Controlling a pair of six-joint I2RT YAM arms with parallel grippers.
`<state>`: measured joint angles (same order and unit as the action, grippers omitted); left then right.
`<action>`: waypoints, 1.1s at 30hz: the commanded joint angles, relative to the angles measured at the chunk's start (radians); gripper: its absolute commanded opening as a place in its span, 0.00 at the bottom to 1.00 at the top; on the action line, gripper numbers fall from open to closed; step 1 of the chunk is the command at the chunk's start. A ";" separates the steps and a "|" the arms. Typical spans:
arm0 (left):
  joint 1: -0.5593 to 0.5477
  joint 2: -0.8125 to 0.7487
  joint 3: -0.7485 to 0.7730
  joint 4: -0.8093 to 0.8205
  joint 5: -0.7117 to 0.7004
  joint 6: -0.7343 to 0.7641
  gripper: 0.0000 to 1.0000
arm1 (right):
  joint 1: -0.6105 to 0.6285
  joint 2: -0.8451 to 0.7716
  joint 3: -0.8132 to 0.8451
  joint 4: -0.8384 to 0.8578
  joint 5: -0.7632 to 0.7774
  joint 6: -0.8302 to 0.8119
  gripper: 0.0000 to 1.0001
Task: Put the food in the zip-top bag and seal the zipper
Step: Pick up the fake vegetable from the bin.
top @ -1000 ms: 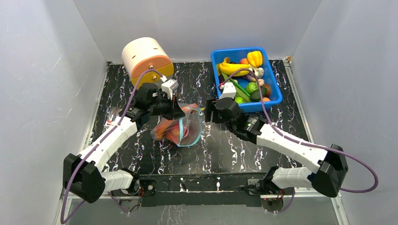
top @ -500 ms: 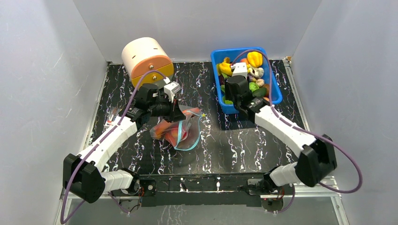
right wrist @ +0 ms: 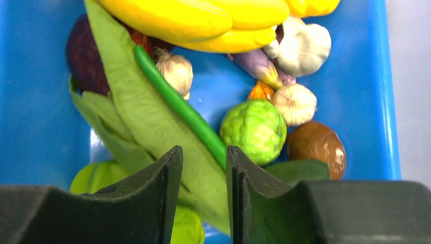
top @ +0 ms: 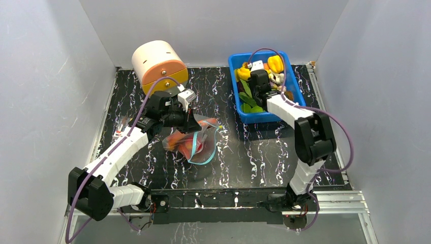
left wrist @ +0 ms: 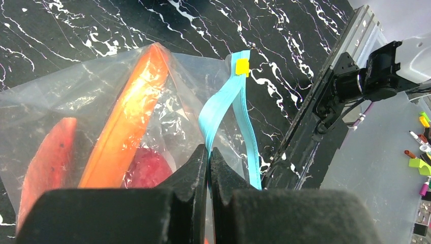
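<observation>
Lying pinched in left hand (left wrist: 209, 152): zipper (left wrist: 223, 104)

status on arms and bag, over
Left gripper shut on zipper of bag. Right gripper open over food in blue bin. Bag holds red and orange pieces, mouth unsealed. Nothing blocking.

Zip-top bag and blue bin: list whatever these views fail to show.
- Left wrist: the left gripper covers the lower zip-top bag; the food inside cannot be counted.
- Top external: the same gripper hides where the zipper is pinched.
- Right wrist: bananas and green pods bury the blue bin's floor; frame edges crop its walls.
</observation>
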<state>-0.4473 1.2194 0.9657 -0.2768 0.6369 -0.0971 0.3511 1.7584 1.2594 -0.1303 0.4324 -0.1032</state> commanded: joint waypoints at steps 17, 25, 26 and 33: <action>-0.002 -0.048 -0.004 0.010 0.010 0.023 0.00 | -0.064 0.277 0.222 0.160 -0.167 -0.219 0.35; -0.002 -0.046 -0.004 0.007 0.009 0.025 0.00 | -0.075 0.307 0.211 0.154 -0.191 -0.236 0.29; -0.002 -0.046 -0.004 0.007 0.008 0.025 0.00 | -0.075 0.305 0.208 0.155 -0.191 -0.241 0.26; -0.002 -0.051 -0.008 0.011 -0.007 0.025 0.00 | -0.076 0.244 0.190 0.162 -0.161 -0.277 0.14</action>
<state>-0.4473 1.2060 0.9630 -0.2768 0.6300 -0.0883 0.2783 2.0727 1.4391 -0.0154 0.2451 -0.3664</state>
